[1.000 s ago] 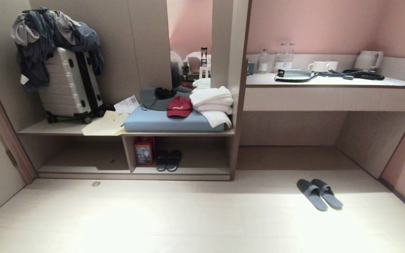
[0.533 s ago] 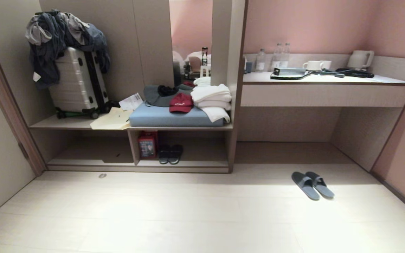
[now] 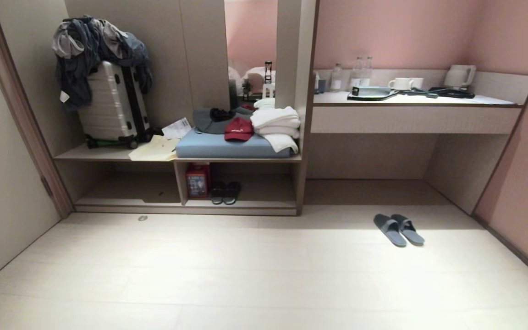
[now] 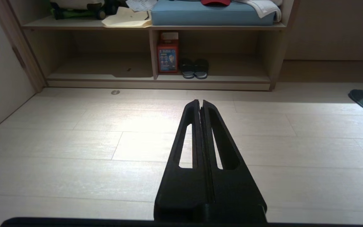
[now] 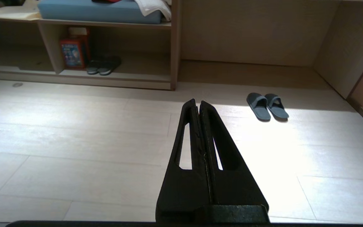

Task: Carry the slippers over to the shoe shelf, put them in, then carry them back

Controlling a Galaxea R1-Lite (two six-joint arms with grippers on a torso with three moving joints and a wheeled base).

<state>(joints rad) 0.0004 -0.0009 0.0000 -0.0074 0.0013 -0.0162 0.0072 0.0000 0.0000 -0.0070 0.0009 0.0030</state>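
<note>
The shoe shelf (image 3: 241,204) is seen ahead-left; the slippers (image 3: 398,229) lie side by side on the floor ahead-right, long axes running away, nearer the right end effector (image 5: 198,104). It and the left end effector (image 4: 200,104) are pressed shut, empty.

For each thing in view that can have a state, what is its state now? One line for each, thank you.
slippers: side by side on the floor, not held
shoe shelf: open; left bay bare, right bay partly filled
black pair: in the right bay, beside a red box
suitcase: upright, clothes heaped on top
left gripper: shut, empty
right gripper: shut, empty
</note>
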